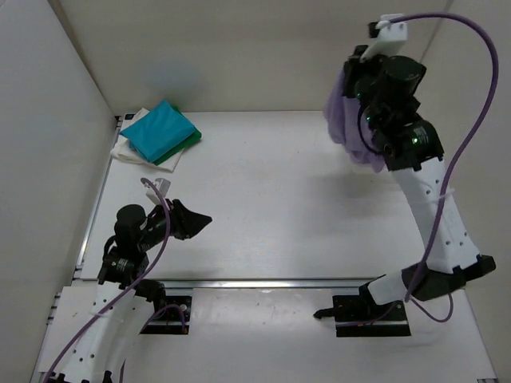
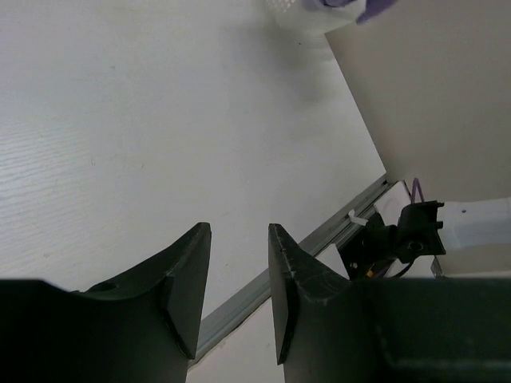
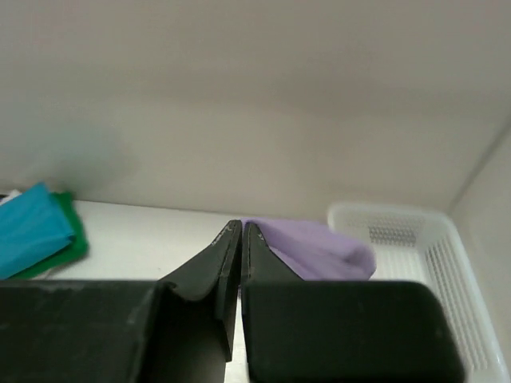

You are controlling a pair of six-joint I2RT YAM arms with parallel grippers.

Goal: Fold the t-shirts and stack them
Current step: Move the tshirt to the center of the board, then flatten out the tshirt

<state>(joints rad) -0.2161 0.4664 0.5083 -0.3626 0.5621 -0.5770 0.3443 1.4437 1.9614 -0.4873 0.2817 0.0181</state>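
My right gripper [image 3: 242, 225] is shut on the lavender t-shirt [image 1: 345, 120], which hangs bunched in the air beside my raised right wrist at the back right. The cloth [image 3: 319, 249] spreads out just past the fingertips. At the back left of the table lies a stack of folded t-shirts: teal [image 1: 160, 130] on top, dark green [image 1: 185, 145] under it and white [image 1: 128, 148] at the bottom. My left gripper [image 1: 200, 222] hovers low near the front left, open, with nothing between its fingers [image 2: 190, 271].
A white lattice basket [image 3: 447, 255] stands at the back right corner, behind the hanging shirt. White walls close the table [image 1: 271, 207] on the left, back and right. A metal rail [image 1: 279, 282] runs along the front edge.
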